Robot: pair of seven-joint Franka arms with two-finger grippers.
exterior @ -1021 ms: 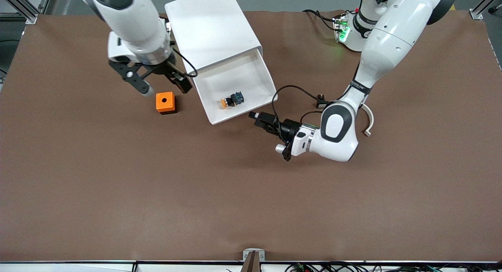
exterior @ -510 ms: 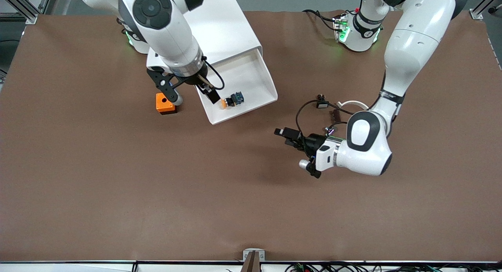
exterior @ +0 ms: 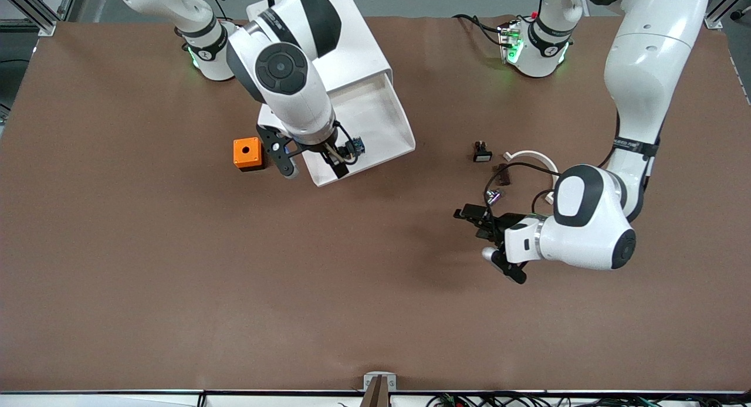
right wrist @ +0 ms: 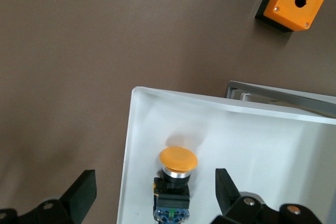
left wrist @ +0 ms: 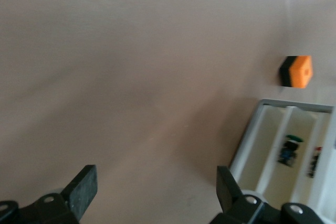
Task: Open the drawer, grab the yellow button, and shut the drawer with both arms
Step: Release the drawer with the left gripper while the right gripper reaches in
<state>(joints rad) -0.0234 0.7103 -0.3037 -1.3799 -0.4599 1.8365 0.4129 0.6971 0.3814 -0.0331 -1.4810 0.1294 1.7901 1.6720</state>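
Front view: smooth white plastic drawer (exterior: 384, 122) stood pulled out of the boxy cabinet (exterior: 328, 49) on a matte brown table (exterior: 176, 266). Right gripper (exterior: 311, 163) hung over the drawer's front edge, fingers spread. Orange cube (exterior: 247, 153) sat just beside. Left gripper (exterior: 490, 243) waited over bare table, fingers apart.

Left wrist view: cube (left wrist: 297, 71) and drawer (left wrist: 262, 145) showed well off.

Right wrist view: button (right wrist: 176, 179), round glossy orange cap, dark body, lay in the drawer (right wrist: 236, 145) between the open fingers (right wrist: 83, 192).

The right gripper (exterior: 310, 165) hangs spread over the drawer (exterior: 392, 132) — its rim crowds the button (right wrist: 177, 167), the orange box (exterior: 247, 153) stands beside; the left gripper (exterior: 489, 244) waits open over bare table (exterior: 234, 290).
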